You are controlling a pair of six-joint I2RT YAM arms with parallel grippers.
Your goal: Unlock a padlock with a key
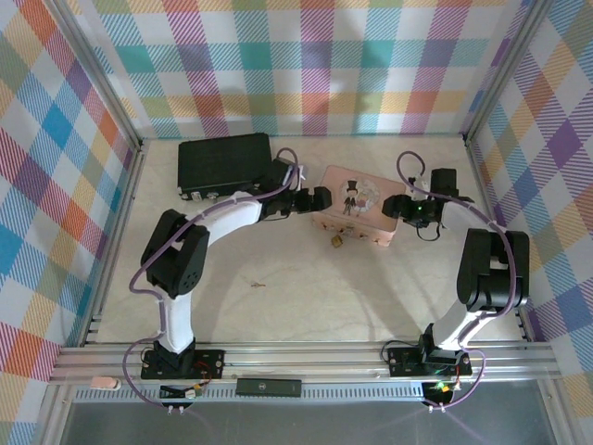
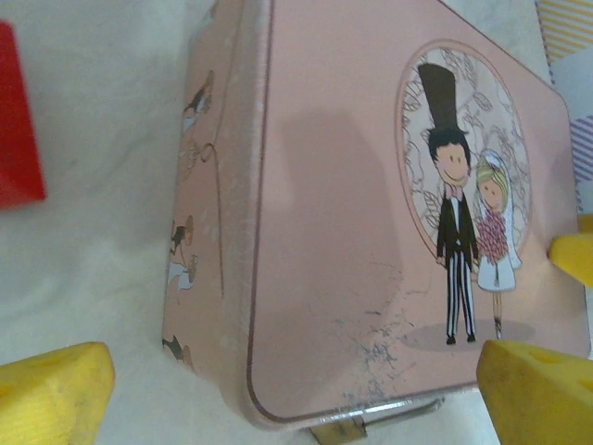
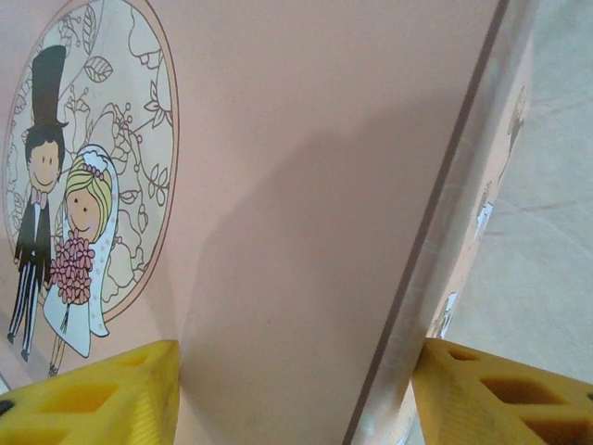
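Padlock [image 1: 336, 242], tiny and brass-gold, lies on the pale table [image 1: 306, 297] a little right of centre in the top view. It sits just below the lower edge of the pink tin box [image 1: 357, 209]; I cannot tell whether it touches the tin. The left gripper [image 1: 324, 197] reaches in from the left to the tin's left end, and the right gripper [image 1: 389, 209] comes in from the right to the tin's right end, so the tin lies between the two. A black case [image 1: 225, 164] lies in the upper left, behind the left arm. A small thin object [image 1: 251, 283], too small to name, rests on the table lower left of the padlock, well apart from it.

In the left wrist view the pink tin box [image 2: 324, 232] runs across most of the frame, its lid showing a cartoon bride and groom [image 2: 468, 250] at the right. The left gripper [image 2: 296, 394] has its yellow fingertips [image 2: 56, 389] spread wide at the lower corners, one over the table and one over the lid, holding nothing. A red block [image 2: 14, 120] shows at the upper left edge. A bit of metal [image 2: 338, 431] pokes out under the tin's lower edge; whether it is a clasp or the padlock I cannot tell.

In the right wrist view the right gripper [image 3: 296, 394] has its yellow fingertips [image 3: 102, 394] apart at the bottom. The edge of the pink tin box [image 3: 306, 167] lies between them with nothing clamped.
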